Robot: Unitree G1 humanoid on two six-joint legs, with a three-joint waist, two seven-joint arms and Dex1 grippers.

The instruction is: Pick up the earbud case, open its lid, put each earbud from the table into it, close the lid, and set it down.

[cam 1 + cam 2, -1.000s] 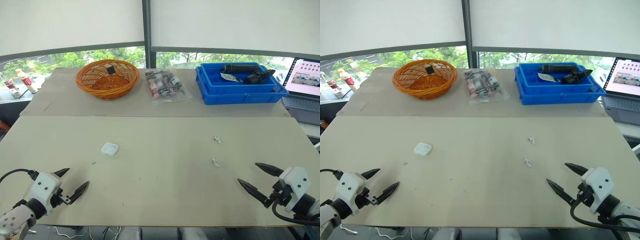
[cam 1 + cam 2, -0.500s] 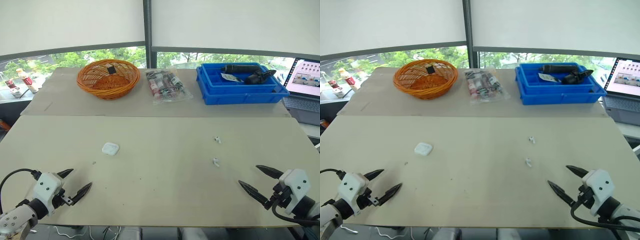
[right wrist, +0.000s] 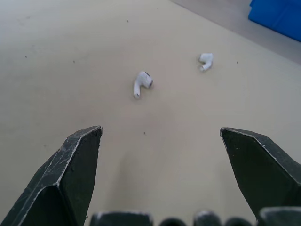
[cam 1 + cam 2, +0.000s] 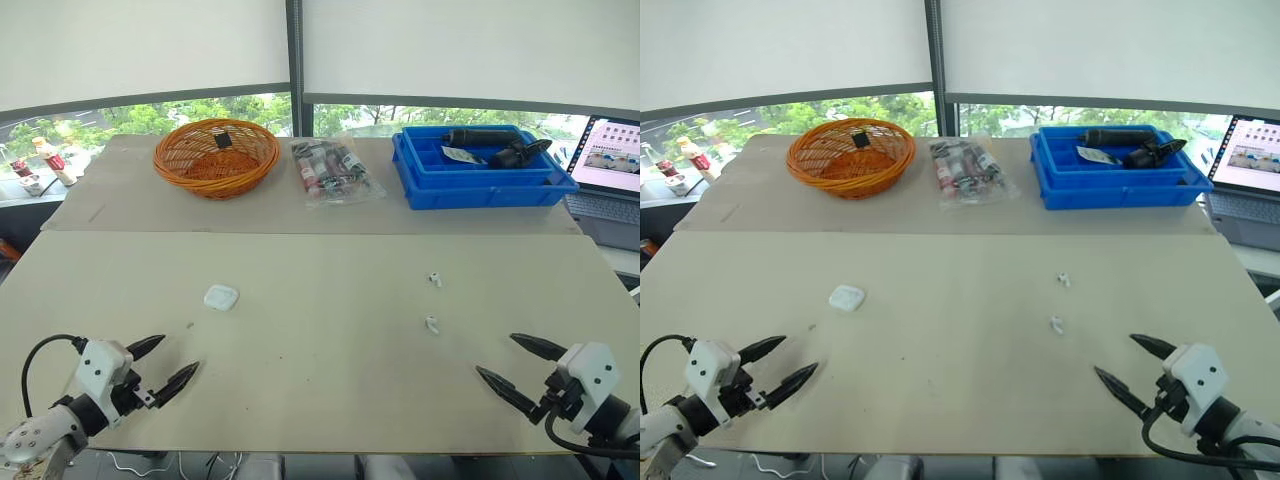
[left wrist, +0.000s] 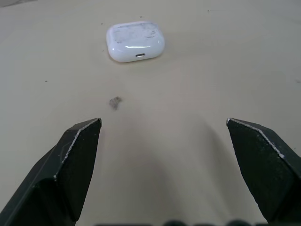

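Earbud case [image 5: 135, 41] is lying closed on the desk [image 4: 320, 390], left of centre and ahead of the left pincer [image 4: 176, 355], whose fingers are standing apart. It is looking small, light, rigid and glossy, so probably slippery. Pinching across its opposite side edges seems best.

Two earbuds [image 4: 435, 279] [image 4: 431, 323] are lying apart ahead of the right pincer [image 4: 497, 356], which is also gaping.

Basket [image 4: 215, 186], packet [image 4: 333, 170] and blue tray [image 4: 490, 190] are sitting far back, blocking nothing.

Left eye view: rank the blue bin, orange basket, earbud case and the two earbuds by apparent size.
1. blue bin
2. orange basket
3. earbud case
4. nearer earbud and farther earbud: they look alike, too small to rank.
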